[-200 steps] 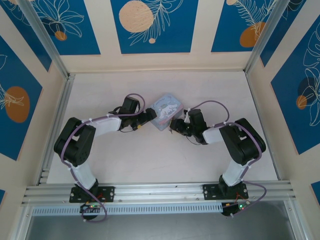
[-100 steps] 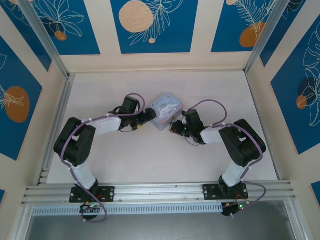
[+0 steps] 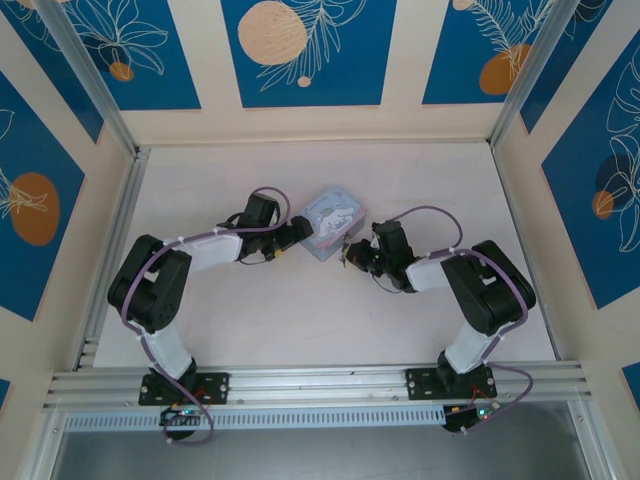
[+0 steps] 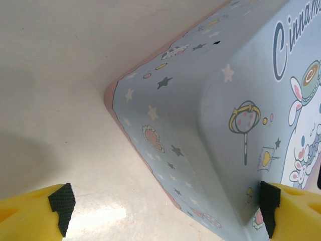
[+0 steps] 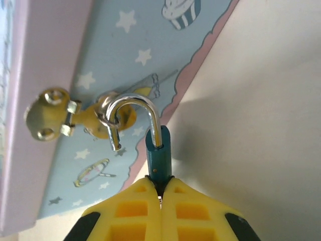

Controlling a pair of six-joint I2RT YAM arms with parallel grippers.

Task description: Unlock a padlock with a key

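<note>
Pale table [image 3: 300, 320]; blue cartoon-printed tin [image 3: 330, 212] resting flat near centre.

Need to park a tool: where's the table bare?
Bare: the pale table between the pale blue cartoon-printed tin box and back wall, and between both arm bases. Crowded: either side of the tin, at the fingers.

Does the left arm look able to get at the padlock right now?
Probably not directly: the left gripper sits open at one corner of the tin, while the padlock is hooked in the hasp on another side, its body just beyond the right gripper's closed fingertips.
</note>
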